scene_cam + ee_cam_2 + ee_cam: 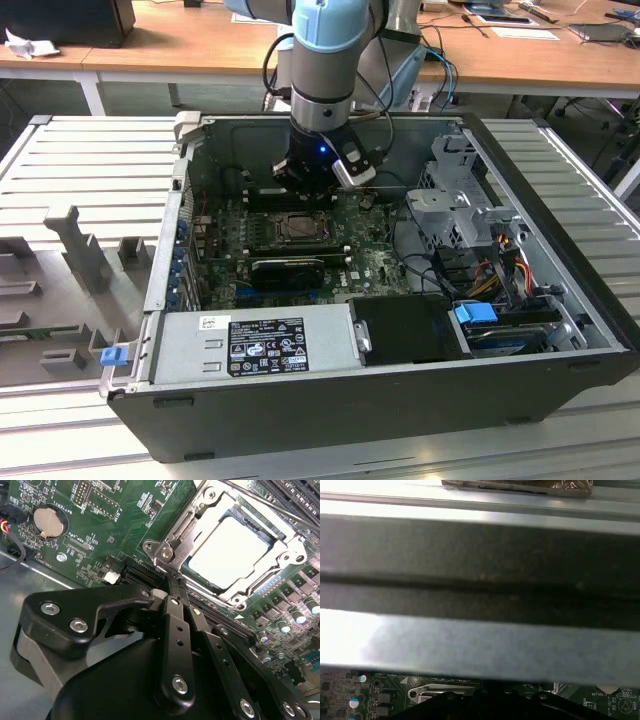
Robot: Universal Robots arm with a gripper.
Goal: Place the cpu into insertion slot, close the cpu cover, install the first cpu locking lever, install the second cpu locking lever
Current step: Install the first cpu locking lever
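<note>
The gripper [172, 577], fingers pinched together and empty, hovers at the cpu cover's [210, 515] corner (cover down over the cpu [227, 552], just beyond the fingertips)

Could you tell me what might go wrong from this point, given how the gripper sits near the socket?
1. The gripper is shut, with its tips right at the corner of the cpu cover; a small slip could scrape the green motherboard or the dark slot beside it.
2. The cpu sits in the insertion slot under the cover's window; uneven pressing might stress it.
</note>
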